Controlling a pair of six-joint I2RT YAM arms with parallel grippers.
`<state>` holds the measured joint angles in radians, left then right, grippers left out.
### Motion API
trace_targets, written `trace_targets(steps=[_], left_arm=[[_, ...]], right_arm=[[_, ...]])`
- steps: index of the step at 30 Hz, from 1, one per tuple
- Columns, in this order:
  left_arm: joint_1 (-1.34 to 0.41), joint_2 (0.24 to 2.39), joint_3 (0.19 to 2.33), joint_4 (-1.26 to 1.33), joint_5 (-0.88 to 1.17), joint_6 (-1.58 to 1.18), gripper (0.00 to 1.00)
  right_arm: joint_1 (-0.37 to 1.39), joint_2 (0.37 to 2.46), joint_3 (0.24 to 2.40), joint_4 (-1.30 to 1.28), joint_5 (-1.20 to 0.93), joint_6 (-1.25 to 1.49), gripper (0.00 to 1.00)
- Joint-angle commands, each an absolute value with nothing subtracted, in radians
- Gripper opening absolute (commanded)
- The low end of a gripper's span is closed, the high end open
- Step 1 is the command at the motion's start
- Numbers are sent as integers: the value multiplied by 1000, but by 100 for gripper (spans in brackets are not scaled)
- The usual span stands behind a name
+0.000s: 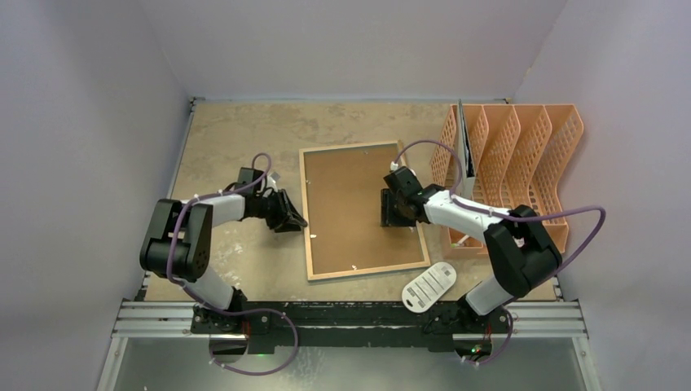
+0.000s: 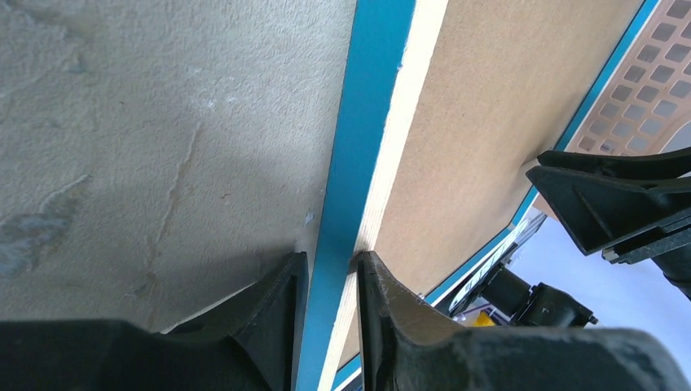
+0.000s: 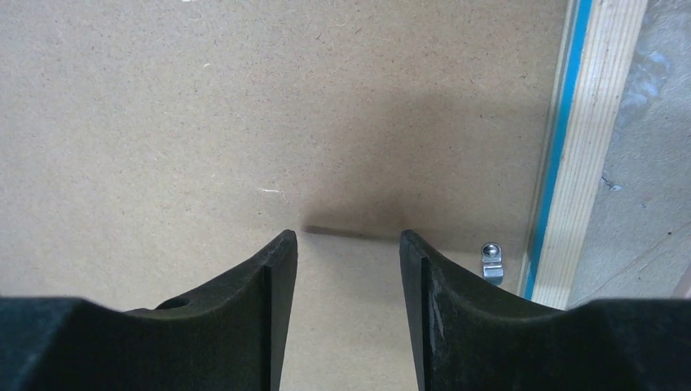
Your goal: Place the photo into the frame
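Left fingers (image 2: 269, 322) pinched shut on the left border of the frame (image 2: 358, 147), which lies back-up on the tabletop (image 1: 244, 130), left arm (image 1: 222, 208) stretched low toward it; right fingers (image 3: 244, 309) parted, empty, tips over the brown backing board (image 1: 354, 204) just inside the frame's right border, contact unclear; anything beneath the board hidden.

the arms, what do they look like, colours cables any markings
The left arm and right arm match: white links between black joint housings, a purple cable looping along each. Left gripper and right gripper are plain black, each with two tapered fingers. No markings visible.
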<state>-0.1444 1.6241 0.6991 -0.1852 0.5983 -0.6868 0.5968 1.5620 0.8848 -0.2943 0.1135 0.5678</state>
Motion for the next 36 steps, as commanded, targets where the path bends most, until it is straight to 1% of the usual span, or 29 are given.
trace_targets(steps=[1, 5, 12, 21, 28, 33, 36], left_arm=[[-137, 1667, 710, -223, 462, -628, 29], [-133, 1670, 709, -224, 459, -625, 27], [-119, 1671, 714, -241, 417, -625, 18], [-97, 1678, 762, -315, 264, -614, 12], [-98, 1693, 788, -332, 237, -598, 11], [-98, 1689, 790, -316, 269, -596, 12], [-97, 1667, 795, -285, 324, -589, 13]], right_arm=[[592, 1555, 860, -321, 110, 557, 51], [591, 1533, 855, -344, 110, 556, 50], [591, 1511, 857, -421, 175, 537, 44], [588, 1540, 865, -451, 256, 546, 44], [586, 1569, 872, -439, 336, 537, 45], [586, 1578, 881, -456, 370, 553, 45], [586, 1574, 889, -462, 384, 560, 45]])
